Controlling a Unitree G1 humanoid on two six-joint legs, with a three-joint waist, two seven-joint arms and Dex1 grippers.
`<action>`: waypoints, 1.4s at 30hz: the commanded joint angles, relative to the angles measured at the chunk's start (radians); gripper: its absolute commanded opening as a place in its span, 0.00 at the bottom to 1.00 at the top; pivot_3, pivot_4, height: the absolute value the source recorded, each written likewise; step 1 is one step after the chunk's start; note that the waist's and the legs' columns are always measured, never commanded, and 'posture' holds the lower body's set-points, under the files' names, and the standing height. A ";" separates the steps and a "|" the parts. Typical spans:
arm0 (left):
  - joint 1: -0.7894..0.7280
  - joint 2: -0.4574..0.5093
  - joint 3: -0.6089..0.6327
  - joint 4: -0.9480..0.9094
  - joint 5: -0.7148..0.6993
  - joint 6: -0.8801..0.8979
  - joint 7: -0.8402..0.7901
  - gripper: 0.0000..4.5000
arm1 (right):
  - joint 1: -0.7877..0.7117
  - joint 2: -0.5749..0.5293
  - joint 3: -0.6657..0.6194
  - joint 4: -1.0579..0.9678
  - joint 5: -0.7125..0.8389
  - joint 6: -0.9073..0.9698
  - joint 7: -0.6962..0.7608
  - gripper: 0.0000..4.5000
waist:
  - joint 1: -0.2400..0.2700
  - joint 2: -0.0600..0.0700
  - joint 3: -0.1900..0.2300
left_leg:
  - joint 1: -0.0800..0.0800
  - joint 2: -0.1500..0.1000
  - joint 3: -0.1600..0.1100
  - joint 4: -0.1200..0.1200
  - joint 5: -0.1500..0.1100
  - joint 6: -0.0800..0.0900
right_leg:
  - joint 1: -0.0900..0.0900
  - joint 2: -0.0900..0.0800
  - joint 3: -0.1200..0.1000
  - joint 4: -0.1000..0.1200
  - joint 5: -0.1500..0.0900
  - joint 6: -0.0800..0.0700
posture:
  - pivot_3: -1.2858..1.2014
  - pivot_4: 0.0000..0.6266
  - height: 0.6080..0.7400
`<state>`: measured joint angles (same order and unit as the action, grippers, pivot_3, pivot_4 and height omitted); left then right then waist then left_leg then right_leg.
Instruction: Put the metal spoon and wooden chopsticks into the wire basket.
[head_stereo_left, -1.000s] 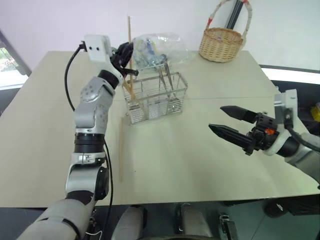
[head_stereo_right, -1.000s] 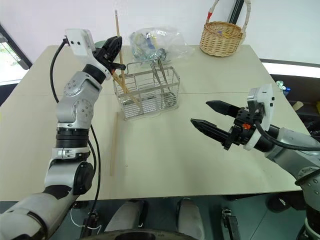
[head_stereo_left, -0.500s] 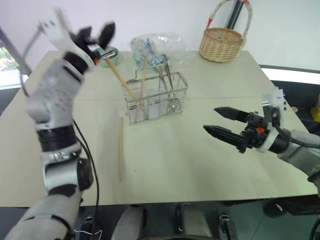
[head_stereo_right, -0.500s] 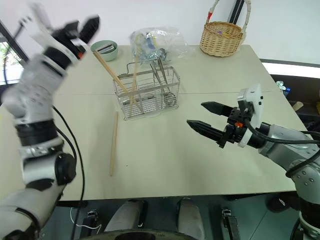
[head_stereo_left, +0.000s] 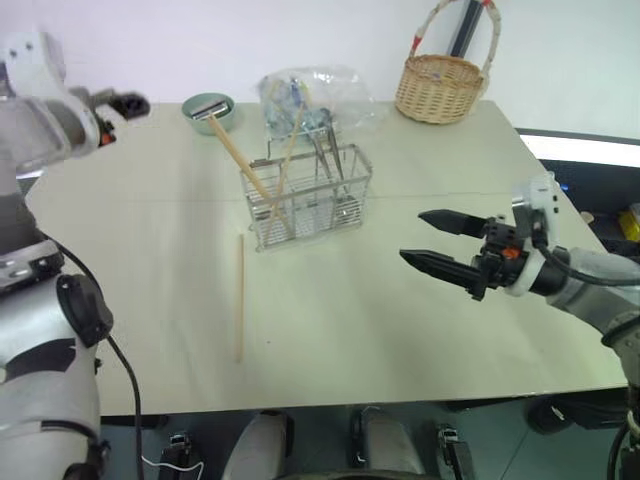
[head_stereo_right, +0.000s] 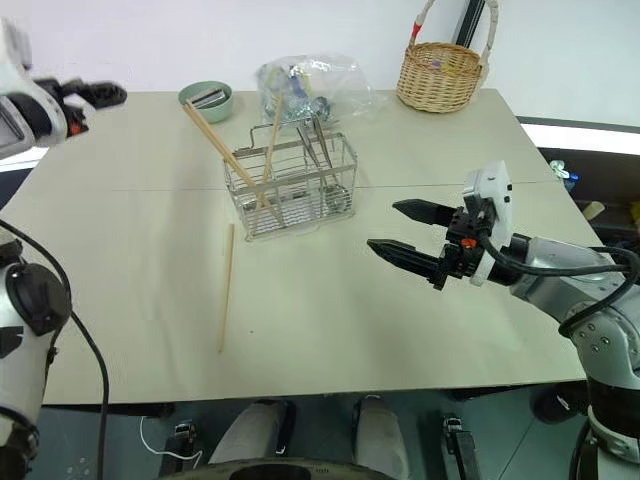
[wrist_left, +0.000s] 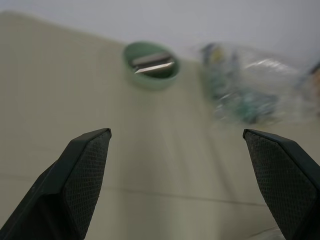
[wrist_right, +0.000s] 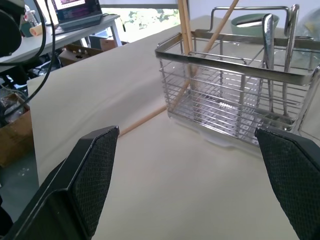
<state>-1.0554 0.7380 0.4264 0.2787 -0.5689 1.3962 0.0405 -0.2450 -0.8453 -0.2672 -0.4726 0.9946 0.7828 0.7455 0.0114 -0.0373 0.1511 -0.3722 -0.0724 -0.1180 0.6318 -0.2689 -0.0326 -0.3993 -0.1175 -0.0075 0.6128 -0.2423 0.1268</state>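
Here, beige table, white wall

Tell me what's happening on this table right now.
A robot is sorting cutlery into the wire basket. Three chopsticks lean in it, along with some metal utensils, though the spoon can't be picked out among them. One chopstick lies flat on the table in front of the basket. The left hand is open and empty, off to the left side. The right hand hovers open over the table, right of the basket.
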 joint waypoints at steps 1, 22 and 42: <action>0.057 -0.036 0.018 -0.088 0.012 0.125 0.002 0.99 | -0.032 -0.002 -0.001 0.001 0.009 0.005 0.013 1.00 | 0.000 -0.001 0.000 | -0.001 0.000 0.000 0.000 0.000 0.000 | -0.001 0.000 0.000 0.000 0.000 0.000 | 0.52 0.24 0.55; 0.286 -0.228 -0.168 -0.213 -0.430 0.218 0.266 0.99 | -0.049 0.071 0.061 -0.038 0.019 0.037 -0.029 1.00 | 0.004 -0.002 0.000 | -0.002 0.000 0.000 0.001 0.000 -0.001 | -0.002 -0.001 0.001 0.000 0.000 0.000 | 0.52 0.24 0.55; 0.315 -0.298 -0.223 -0.109 -0.439 0.218 0.361 0.87 | 0.014 0.066 0.003 -0.074 0.047 0.048 -0.058 1.00 | 0.001 0.003 -0.004 | -0.001 0.000 0.001 0.001 0.000 -0.001 | 0.000 -0.002 0.001 0.000 0.000 -0.001 | 0.52 0.24 0.55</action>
<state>-0.7557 0.4433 0.2021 0.1430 -1.0122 1.6017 0.3942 -0.2306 -0.7725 -0.2205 -0.5102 1.0225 0.8378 0.6938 0.0129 -0.0340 0.1473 -0.3727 -0.0726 -0.1170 0.6328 -0.2686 -0.0338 -0.3995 -0.1190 -0.0065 0.6125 -0.2421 0.1262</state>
